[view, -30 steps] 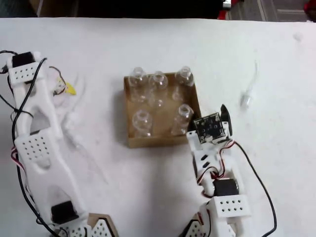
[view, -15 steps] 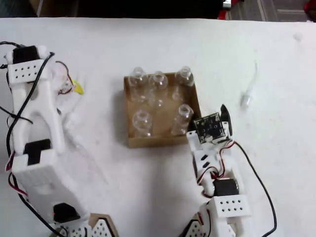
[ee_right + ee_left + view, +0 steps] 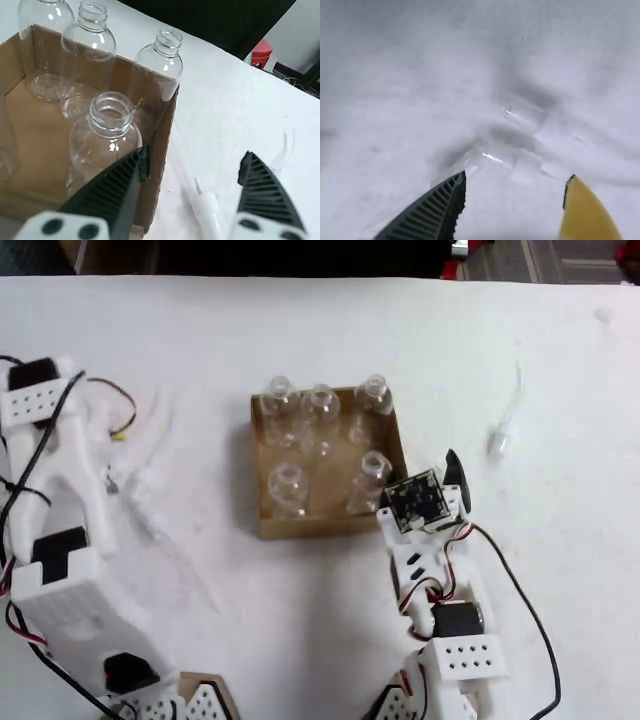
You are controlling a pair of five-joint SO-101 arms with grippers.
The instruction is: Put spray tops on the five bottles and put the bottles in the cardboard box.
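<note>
Five clear bottles without tops stand in the cardboard box (image 3: 258,455): three in the far row (image 3: 321,402) and two in the near row (image 3: 288,482). My right gripper (image 3: 428,472) is open at the box's near right corner. In the right wrist view, the right gripper (image 3: 195,152) has one finger by the nearest bottle (image 3: 106,137) and a white spray top (image 3: 207,212) on the table between its jaws. My left gripper (image 3: 516,175) is open just above clear spray tops (image 3: 512,150) on the table left of the box.
Another spray top (image 3: 499,438) with its thin tube lies on the table right of the box. The left arm (image 3: 60,490) stretches along the table's left side. Dark floor and a red object (image 3: 260,52) lie past the far edge.
The left arm has swung further left and its gripper has pulled back toward the near side. The right gripper has twisted slightly in place beside the box.
</note>
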